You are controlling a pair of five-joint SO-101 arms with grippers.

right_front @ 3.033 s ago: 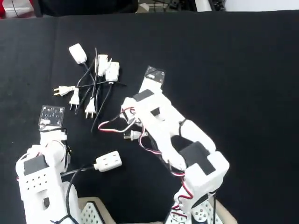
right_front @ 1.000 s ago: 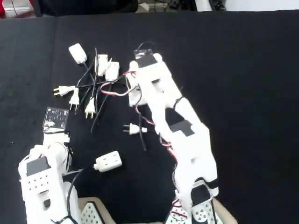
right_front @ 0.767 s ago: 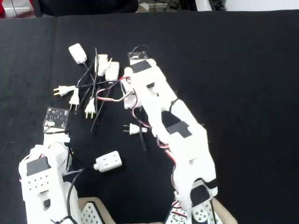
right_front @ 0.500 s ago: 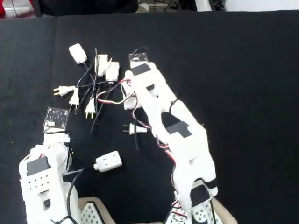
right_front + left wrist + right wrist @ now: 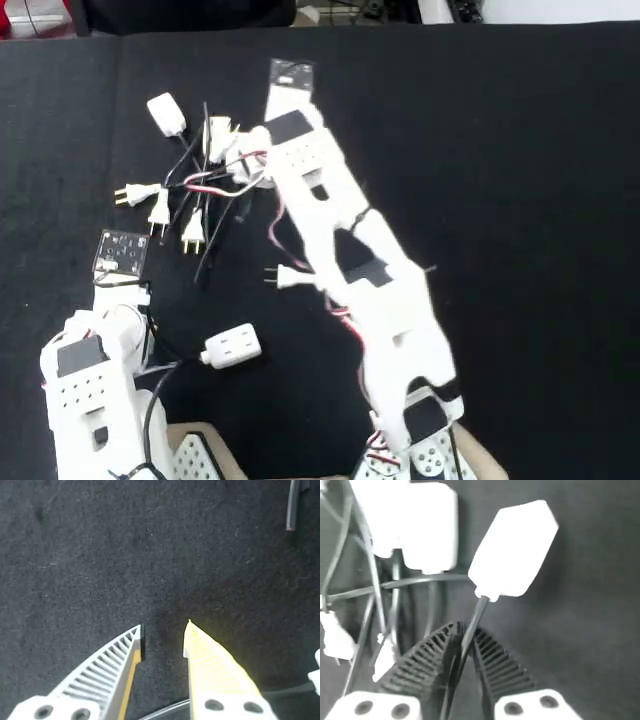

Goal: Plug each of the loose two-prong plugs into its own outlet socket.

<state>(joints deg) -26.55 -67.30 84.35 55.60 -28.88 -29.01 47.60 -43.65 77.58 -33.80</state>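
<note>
A pile of white outlet sockets (image 5: 218,135) and two-prong plugs (image 5: 160,212) on black cables lies at the table's far left. My right gripper (image 5: 243,160) is at that pile. Its black fingers (image 5: 487,652) are shut on the black cable (image 5: 472,620) just behind one white outlet socket (image 5: 512,550). Another loose plug (image 5: 283,277) lies beside the right arm's middle. A further outlet socket (image 5: 232,345) sits near the left arm (image 5: 95,370). My left gripper (image 5: 162,627) hangs open over bare cloth, holding nothing.
More white sockets (image 5: 415,525) and plugs (image 5: 335,635) with crossing cables crowd beside the held cable. A single socket (image 5: 166,113) lies at the pile's far corner. A cable end (image 5: 292,505) lies ahead of the left gripper. The black table (image 5: 520,180) stretches out to the right.
The right arm has stretched farther out, from over the middle plug into the pile, where its gripper now sits among the sockets. The left arm has stayed still.
</note>
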